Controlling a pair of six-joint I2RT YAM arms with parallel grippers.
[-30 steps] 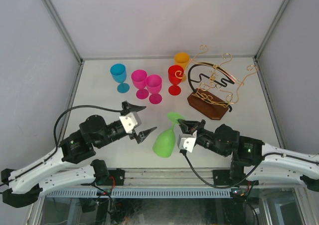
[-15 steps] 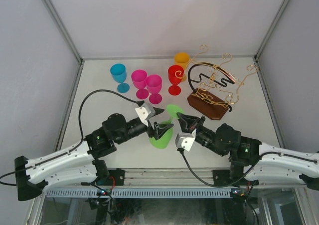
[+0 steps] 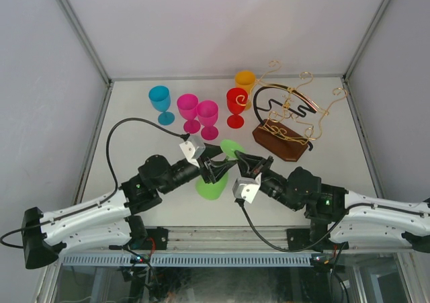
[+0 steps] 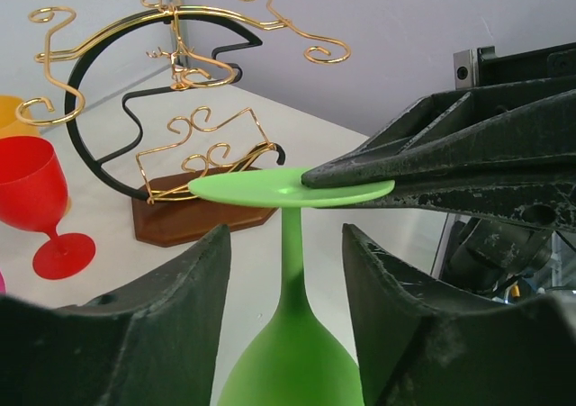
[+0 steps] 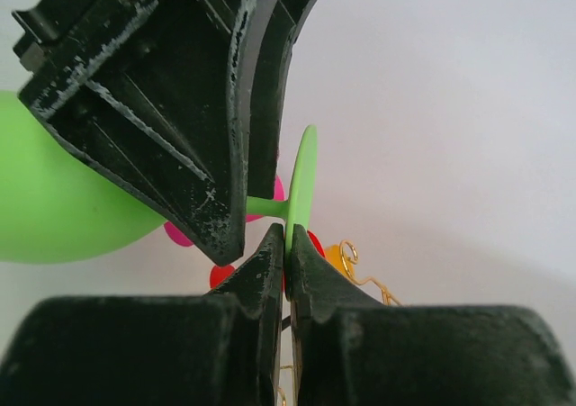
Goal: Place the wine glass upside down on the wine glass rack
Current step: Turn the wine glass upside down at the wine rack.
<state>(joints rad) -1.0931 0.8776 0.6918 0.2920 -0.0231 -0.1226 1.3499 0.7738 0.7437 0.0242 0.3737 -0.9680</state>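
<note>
Glass (image 3: pixel 210 187), green, sits between the two grippers at the near middle of the table (image 3: pixel 134 128), bowl toward the near edge and foot toward the rack (image 3: pixel 289 125), well apart from it. Right gripper (image 3: pixel 240 156) pinches the foot's rim tight. Left gripper (image 3: pixel 218 170) is spread, its fingers (image 4: pixel 180 289) flanking the stem without touching.
</note>
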